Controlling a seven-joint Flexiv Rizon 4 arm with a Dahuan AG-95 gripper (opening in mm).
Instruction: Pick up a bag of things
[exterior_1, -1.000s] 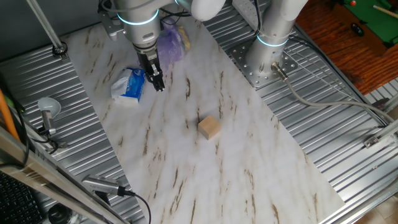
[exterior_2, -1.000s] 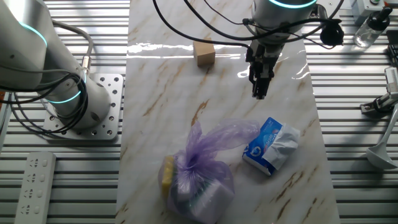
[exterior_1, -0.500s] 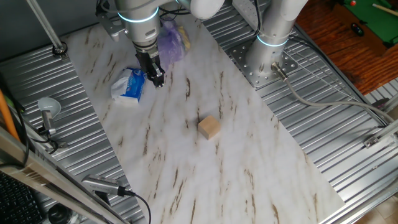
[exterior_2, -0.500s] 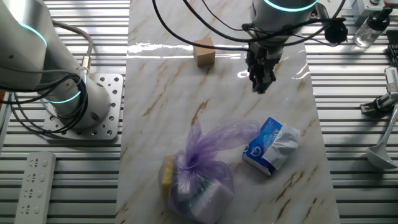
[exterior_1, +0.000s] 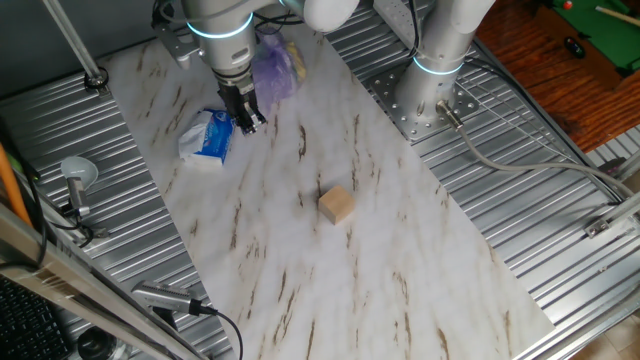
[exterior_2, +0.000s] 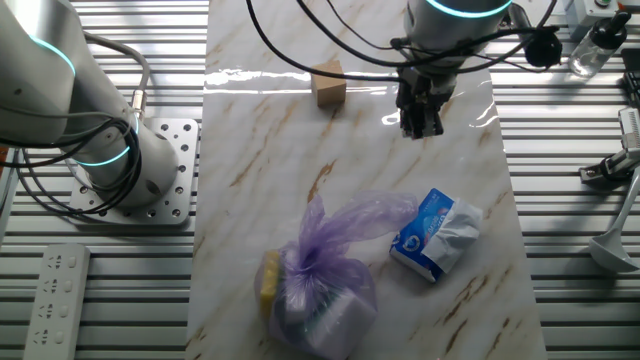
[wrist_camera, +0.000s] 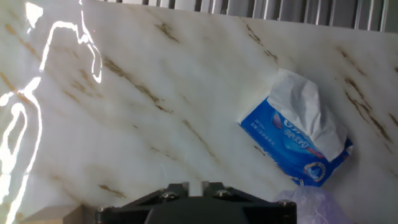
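Note:
The bag of things (exterior_2: 318, 278) is a wrinkly lilac plastic bag with a yellow item showing at its left. It lies on the marble board (exterior_2: 260, 190), and also shows behind the arm in one fixed view (exterior_1: 274, 68). Only its edge (wrist_camera: 311, 210) shows at the bottom of the hand view. My gripper (exterior_2: 420, 122) hangs above the board with its fingers together and nothing between them. It stands well apart from the bag and beside the blue-and-white packet (exterior_1: 208, 137). It also shows in both fixed views (exterior_1: 248, 120) and, only just, in the hand view (wrist_camera: 193, 185).
The blue-and-white packet (exterior_2: 436, 234) lies right of the bag and also shows in the hand view (wrist_camera: 298, 140). A small tan wooden cube (exterior_1: 337, 205) sits mid-board, also in the other fixed view (exterior_2: 328, 86). The arm's base (exterior_1: 432, 80) stands on the ribbed metal table.
My gripper has come down a little and shut, still empty. The bag, packet and cube have not moved.

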